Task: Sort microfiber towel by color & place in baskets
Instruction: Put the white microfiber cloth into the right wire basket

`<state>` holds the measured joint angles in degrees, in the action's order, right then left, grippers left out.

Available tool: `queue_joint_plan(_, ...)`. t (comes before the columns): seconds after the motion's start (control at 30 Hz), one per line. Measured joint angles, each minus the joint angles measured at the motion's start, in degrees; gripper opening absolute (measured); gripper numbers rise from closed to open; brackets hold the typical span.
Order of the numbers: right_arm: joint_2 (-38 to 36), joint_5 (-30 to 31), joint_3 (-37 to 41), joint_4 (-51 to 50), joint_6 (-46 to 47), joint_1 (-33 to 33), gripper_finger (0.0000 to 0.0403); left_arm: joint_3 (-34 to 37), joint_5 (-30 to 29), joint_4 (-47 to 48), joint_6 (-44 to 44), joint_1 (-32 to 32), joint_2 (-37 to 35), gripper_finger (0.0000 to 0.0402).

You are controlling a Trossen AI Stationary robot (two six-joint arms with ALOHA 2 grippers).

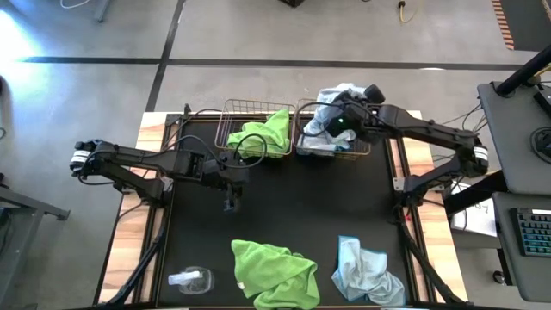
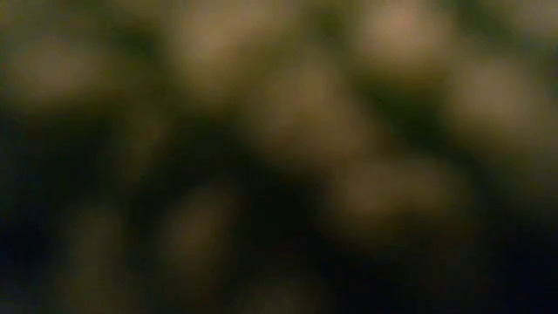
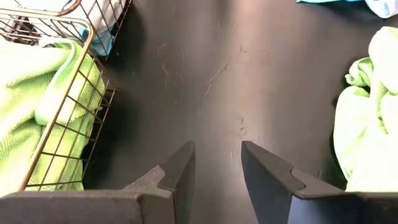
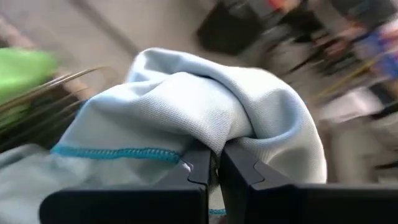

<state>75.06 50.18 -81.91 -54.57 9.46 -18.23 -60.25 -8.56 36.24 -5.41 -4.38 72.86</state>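
Note:
The left wire basket (image 1: 225,120) holds a lime green towel (image 1: 263,133). The right basket (image 1: 366,148) holds pale blue cloth. My right gripper (image 1: 331,127) hovers over that basket, shut on a pale blue towel (image 4: 186,106). My left gripper (image 1: 231,204) is open, well above the black mat in front of the left basket, touching nothing. A second green towel (image 1: 275,271) and a second blue towel (image 1: 368,275) lie crumpled at the mat's near edge. My right gripper pinches a bunched fold of the pale blue towel (image 4: 231,134) between its two fingers. The cloth bulges up over the fingertips, and its teal-stitched hem (image 4: 115,152) runs beside them. The rest sags toward the right basket; whether it touches the cloth there, I cannot tell.
A small clear object (image 1: 189,278) lies at the mat's near left corner. Bare black mat (image 1: 301,198) stretches between the baskets and the two near towels. Wooden table strips (image 1: 129,250) flank the mat. The low view shows only a dark blur.

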Motion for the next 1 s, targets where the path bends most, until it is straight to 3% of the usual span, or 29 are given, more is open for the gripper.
queue_joint_plan(0.1,0.48,-10.03,0.0,-0.44,1.6,-0.58,0.0013,0.0,-0.03,0.33,0.08,0.0,0.0,0.0115)
queue_joint_plan(0.17,0.89,-12.87,0.0,-0.46,2.03,-0.55,0.0013,0.0,-0.05,0.31,0.42,0.0,0.0,0.0115)
queue_joint_plan(0.53,2.58,-13.16,0.04,-4.68,0.74,-0.56,0.0019,0.0,-2.95,0.51,0.44,0.11,0.0,0.0115)
queue_joint_plan(1.0,2.61,-18.47,-0.04,-14.04,4.91,-0.56,0.0145,0.0,-2.95,0.75,0.42,0.11,-0.23,0.0115)
